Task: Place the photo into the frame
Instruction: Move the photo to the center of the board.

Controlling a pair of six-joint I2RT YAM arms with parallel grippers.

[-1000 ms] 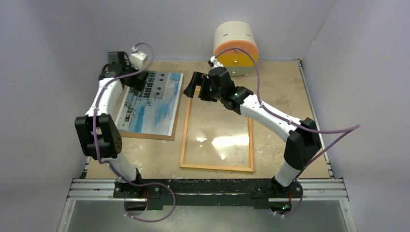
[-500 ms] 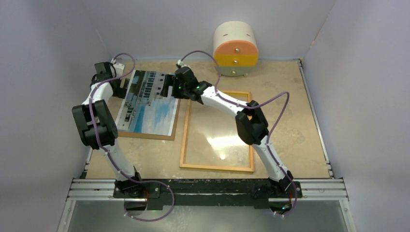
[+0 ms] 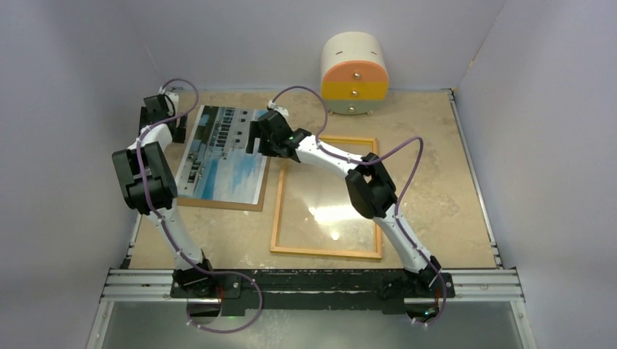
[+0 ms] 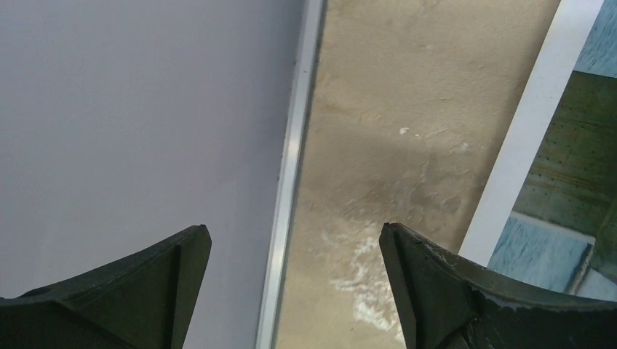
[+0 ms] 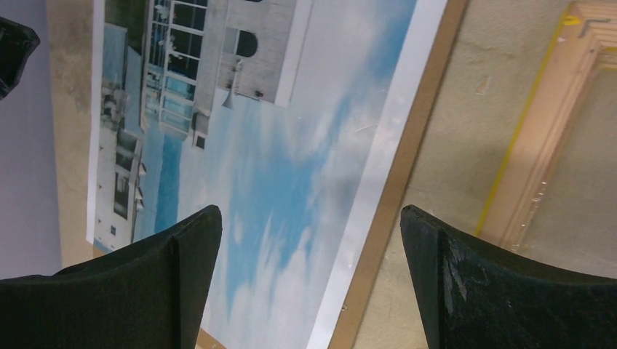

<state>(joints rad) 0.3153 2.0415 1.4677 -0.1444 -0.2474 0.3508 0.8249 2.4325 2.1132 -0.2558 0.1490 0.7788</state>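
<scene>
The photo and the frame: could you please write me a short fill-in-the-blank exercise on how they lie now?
1. The photo lies picture side ____ on a brown board.
2. In the top view, the frame lies to the ____ of the photo.
3. The right gripper hovers over the photo with its jaws ____.
Missing words: up; right; open.

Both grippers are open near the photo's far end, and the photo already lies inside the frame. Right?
No. The top view shows the photo on the brown backing board, left of the frame, not inside it. The left gripper and right gripper are indeed open near its far end.
</scene>
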